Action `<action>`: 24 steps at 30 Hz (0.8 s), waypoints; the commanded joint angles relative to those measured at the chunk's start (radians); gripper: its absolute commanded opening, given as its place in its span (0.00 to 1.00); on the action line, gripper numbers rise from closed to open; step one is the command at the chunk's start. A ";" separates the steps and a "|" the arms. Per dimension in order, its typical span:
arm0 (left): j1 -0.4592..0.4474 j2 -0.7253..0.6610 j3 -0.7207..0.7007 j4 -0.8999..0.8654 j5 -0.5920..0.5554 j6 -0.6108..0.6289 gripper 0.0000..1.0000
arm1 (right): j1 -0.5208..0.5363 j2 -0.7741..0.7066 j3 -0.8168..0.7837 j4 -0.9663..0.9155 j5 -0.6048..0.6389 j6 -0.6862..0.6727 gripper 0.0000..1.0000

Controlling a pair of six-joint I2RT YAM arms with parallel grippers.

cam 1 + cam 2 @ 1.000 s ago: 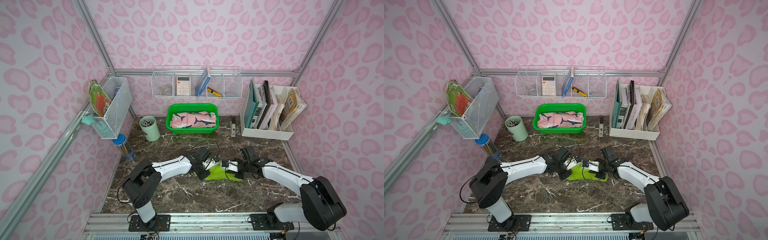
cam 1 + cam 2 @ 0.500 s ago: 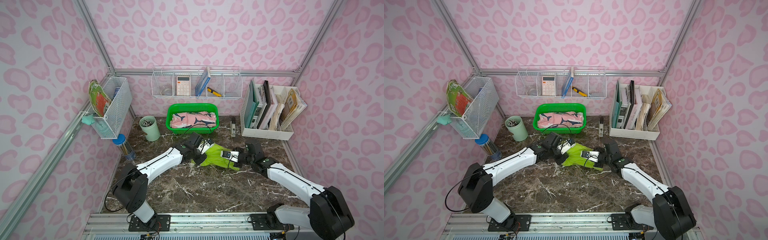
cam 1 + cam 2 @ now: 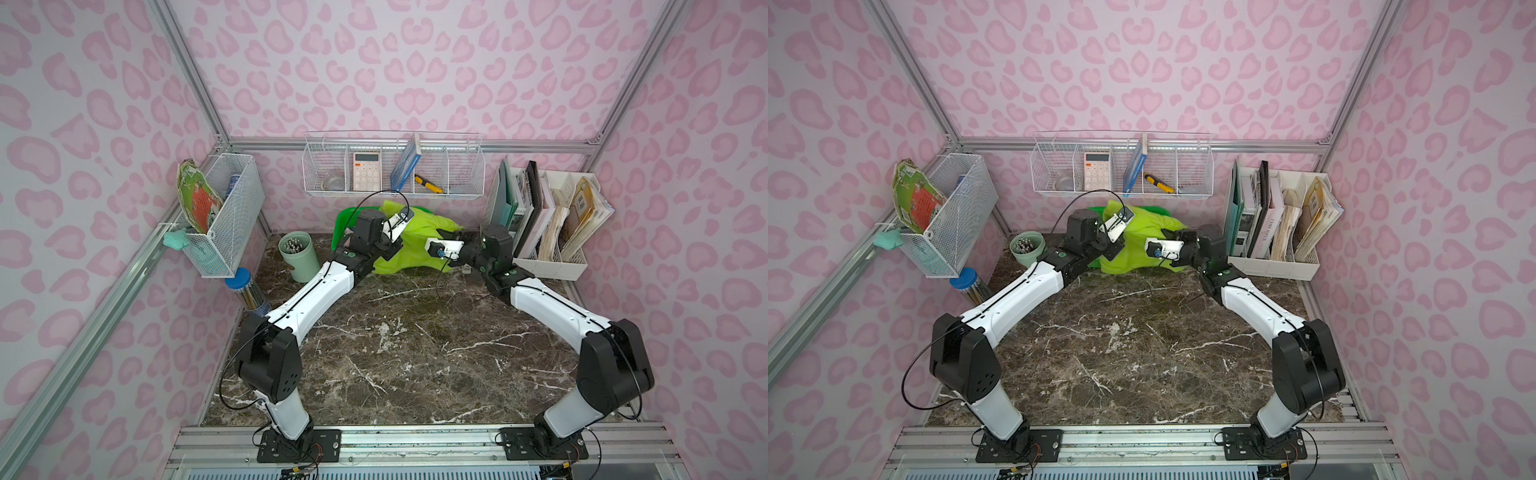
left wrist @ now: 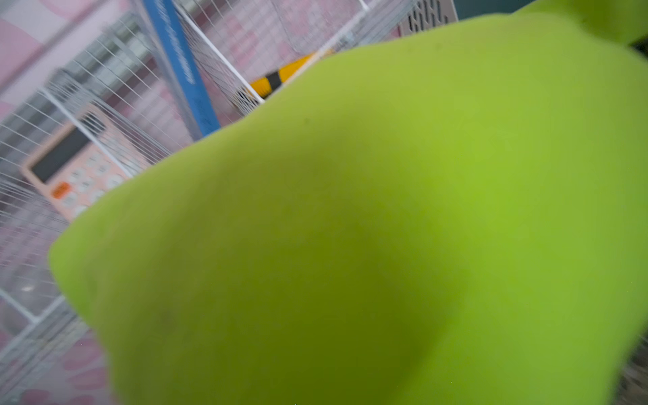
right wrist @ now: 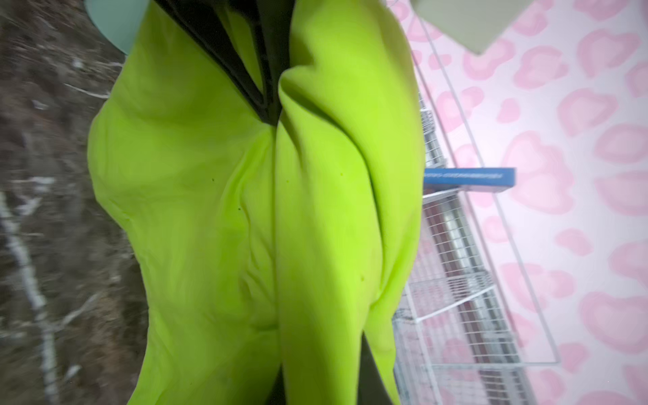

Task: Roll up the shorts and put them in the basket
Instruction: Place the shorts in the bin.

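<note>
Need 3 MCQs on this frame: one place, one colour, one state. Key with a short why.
1. The pink calculator sits: A on the marble tabletop; B in the white wire shelf; C in the file rack.
2. The round cup of pens is: A red; B black; C mint green.
3. The lime green cloth shorts are: A held up between both arms; B spread flat on the tabletop; C lying inside the wire shelf.
Key: 1 B, it stands in a shelf compartment. 2 C, its wall is pale green. 3 A, they hang bunched between the two arms' ends.
</note>
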 commanded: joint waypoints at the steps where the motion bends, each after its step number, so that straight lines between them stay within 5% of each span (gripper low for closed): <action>1: 0.048 0.020 0.040 0.380 -0.275 0.119 0.00 | -0.012 0.068 0.103 0.124 0.238 -0.133 0.00; 7: 0.101 0.130 0.086 0.526 -0.236 0.189 0.00 | -0.001 0.235 0.255 0.287 0.201 -0.210 0.00; 16: 0.215 0.239 -0.136 0.412 -0.154 0.005 0.00 | 0.011 0.493 0.367 0.058 0.050 -0.084 0.00; 24: 0.292 0.337 -0.079 0.250 -0.061 -0.113 0.00 | -0.003 0.739 0.722 -0.346 -0.071 0.048 0.00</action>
